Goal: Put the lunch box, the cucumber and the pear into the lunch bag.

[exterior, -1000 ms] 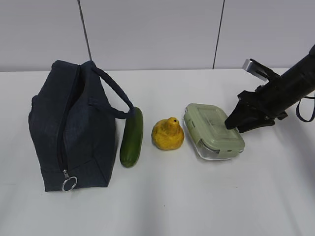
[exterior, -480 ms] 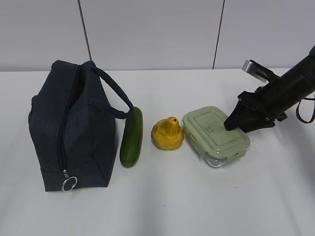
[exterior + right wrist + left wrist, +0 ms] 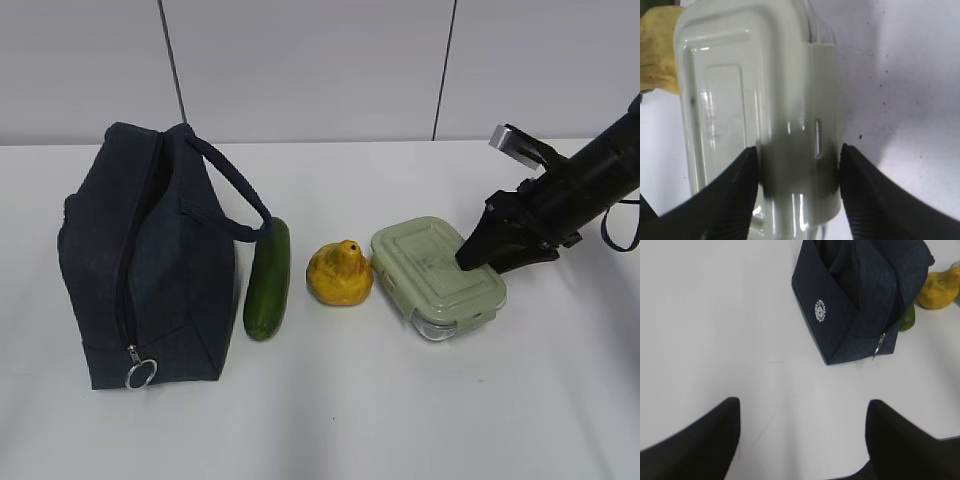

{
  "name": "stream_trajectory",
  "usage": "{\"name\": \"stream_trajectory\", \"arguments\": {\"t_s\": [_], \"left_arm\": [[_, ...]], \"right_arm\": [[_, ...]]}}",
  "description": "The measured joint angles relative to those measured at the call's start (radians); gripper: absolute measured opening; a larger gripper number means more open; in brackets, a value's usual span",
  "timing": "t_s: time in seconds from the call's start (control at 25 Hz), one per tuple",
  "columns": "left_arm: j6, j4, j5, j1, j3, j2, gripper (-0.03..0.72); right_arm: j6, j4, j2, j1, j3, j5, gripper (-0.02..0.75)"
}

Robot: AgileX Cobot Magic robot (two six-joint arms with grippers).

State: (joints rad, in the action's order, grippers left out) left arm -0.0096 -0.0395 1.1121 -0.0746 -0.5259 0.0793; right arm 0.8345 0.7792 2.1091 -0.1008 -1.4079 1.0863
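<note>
Bag (image 3: 150, 255): far left on the table, zipper looks open.
Box (image 3: 437, 275): right of the pear (image 3: 341, 272), its edge sits between the right gripper (image 3: 799, 162) jaws; we can't tell if they're touching.
Cucumber (image 3: 268, 277): beside the bag, mostly hidden in left wrist view.
Left gripper (image 3: 800, 427): spread wide, nothing in it.

Right gripper (image 3: 470, 256) low, jaws slightly apart; left gripper (image 3: 800, 440) spread wide
</note>
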Motion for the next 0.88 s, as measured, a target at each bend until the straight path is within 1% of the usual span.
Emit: {"name": "stream_trajectory", "arguments": {"t_s": [0.2, 0.28, 0.52, 0.88], "left_arm": [[0.0, 0.0, 0.0, 0.0, 0.0, 0.0, 0.466], [0.0, 0.0, 0.0, 0.0, 0.0, 0.0, 0.466], [0.0, 0.0, 0.0, 0.0, 0.0, 0.0, 0.466], [0.0, 0.0, 0.0, 0.0, 0.0, 0.0, 0.466]], "right_arm": [[0.003, -0.011, 0.006, 0.0, -0.013, 0.017, 0.494], [0.004, -0.011, 0.008, 0.0, -0.014, 0.019, 0.51], [0.038, 0.029, 0.008, 0.0, -0.014, 0.029, 0.518], [0.057, 0.059, 0.008, 0.0, -0.014, 0.087, 0.517]]}}
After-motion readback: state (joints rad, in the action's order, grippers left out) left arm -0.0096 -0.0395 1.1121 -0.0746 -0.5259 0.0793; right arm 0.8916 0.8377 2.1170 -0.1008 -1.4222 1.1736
